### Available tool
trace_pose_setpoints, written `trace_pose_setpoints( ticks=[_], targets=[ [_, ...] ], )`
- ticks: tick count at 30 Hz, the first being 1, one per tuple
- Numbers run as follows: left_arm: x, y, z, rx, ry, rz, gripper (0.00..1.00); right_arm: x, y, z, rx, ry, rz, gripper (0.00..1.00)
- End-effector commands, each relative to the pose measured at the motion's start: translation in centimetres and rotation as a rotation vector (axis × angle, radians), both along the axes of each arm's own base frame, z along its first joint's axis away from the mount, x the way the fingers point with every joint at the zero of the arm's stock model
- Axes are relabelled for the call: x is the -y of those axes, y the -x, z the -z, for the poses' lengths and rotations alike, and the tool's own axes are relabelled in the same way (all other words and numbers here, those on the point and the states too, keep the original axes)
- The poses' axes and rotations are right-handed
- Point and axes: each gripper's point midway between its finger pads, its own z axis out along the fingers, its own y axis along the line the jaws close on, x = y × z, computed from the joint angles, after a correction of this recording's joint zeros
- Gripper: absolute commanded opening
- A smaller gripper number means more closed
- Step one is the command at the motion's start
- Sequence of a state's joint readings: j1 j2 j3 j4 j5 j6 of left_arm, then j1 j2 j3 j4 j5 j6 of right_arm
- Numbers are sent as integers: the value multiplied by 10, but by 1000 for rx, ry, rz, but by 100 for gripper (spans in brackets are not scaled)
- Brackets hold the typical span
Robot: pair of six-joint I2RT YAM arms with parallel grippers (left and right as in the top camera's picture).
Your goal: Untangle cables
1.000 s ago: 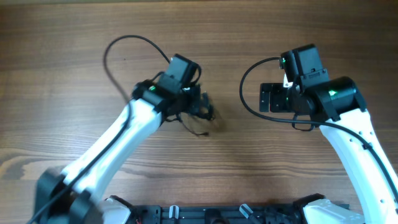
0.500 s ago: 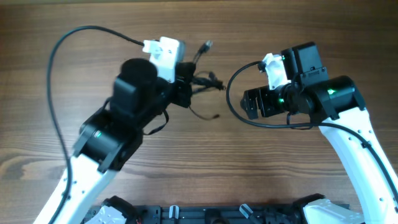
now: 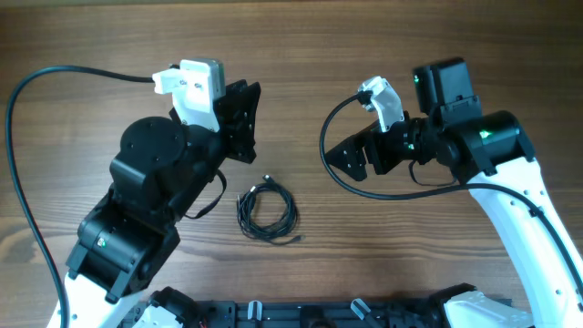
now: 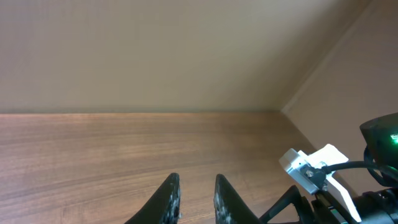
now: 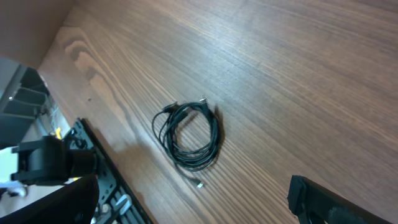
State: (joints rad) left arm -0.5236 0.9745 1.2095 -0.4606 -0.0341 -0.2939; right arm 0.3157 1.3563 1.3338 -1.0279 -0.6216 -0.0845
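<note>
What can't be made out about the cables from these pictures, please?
- Cables, overhead and right wrist: too thin to count strands or trace crossings.
- Cables, left wrist: out of frame.
- Right jaws, right wrist: mostly cut off by the bottom edge.

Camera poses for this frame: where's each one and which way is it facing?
Overhead: above the table, facing straight down; shows left gripper, right gripper, cables.
Left wrist: raised, facing level across the table toward a wall; own fingers, right arm.
Right wrist: angled down at the cables; own fingers.
Shared: overhead and right wrist both show the cables.
</note>
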Motion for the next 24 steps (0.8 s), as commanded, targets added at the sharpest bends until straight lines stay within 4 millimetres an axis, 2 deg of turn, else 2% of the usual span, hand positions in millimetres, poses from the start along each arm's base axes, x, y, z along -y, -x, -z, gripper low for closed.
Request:
trace_pose_setpoints(
  ticks=[1, 2, 3, 4, 5, 6, 9, 12, 14, 16, 19, 21, 22, 24],
  targets=[
    [-6, 0, 22, -80, -42, -27, 22, -12, 10, 4, -26, -12, -60, 100],
    [-6, 0, 35, -125, -68, -27, 27, -17, 15, 9, -42, 6, -78, 100],
    [-6, 0, 45, -160, -90, -30, 40, -21, 19, 16, -58, 33, -94, 100],
    [-8, -1, 56, -195, -113, -37, 48, -24, 21, 22, -76, 62, -92, 100],
    [-12, -3, 67, -238, -131, -70, 64, -28, 21, 33, -101, 107, -70, 100],
    [-21, -6, 77, -282, -130, -141, 69, -31, 20, 44, -118, 160, -48, 100],
    [-48, -13, 86, -331, -100, -296, 70, -39, 12, 77, -156, 304, 59, 100],
    [-79, -9, 75, -327, -29, -374, 70, -52, 6, 108, -202, 382, 146, 100],
    [-103, 0, 71, -332, -4, -424, 69, -65, 7, 124, -241, 389, 163, 100],
    [-137, 18, 69, -345, 9, -523, 69, -79, 11, 140, -274, 399, 169, 100],
    [-164, 39, 68, -349, 22, -610, 70, -99, 23, 165, -345, 422, 207, 99],
    [-169, 46, 66, -342, 29, -630, 71, -105, 32, 175, -398, 438, 255, 98],
    [-171, 49, 65, -338, 31, -634, 72, -108, 38, 181, -431, 448, 287, 95],
    [-171, 52, 65, -339, 31, -634, 72, -115, 50, 191, -479, 469, 333, 79]
  ],
)
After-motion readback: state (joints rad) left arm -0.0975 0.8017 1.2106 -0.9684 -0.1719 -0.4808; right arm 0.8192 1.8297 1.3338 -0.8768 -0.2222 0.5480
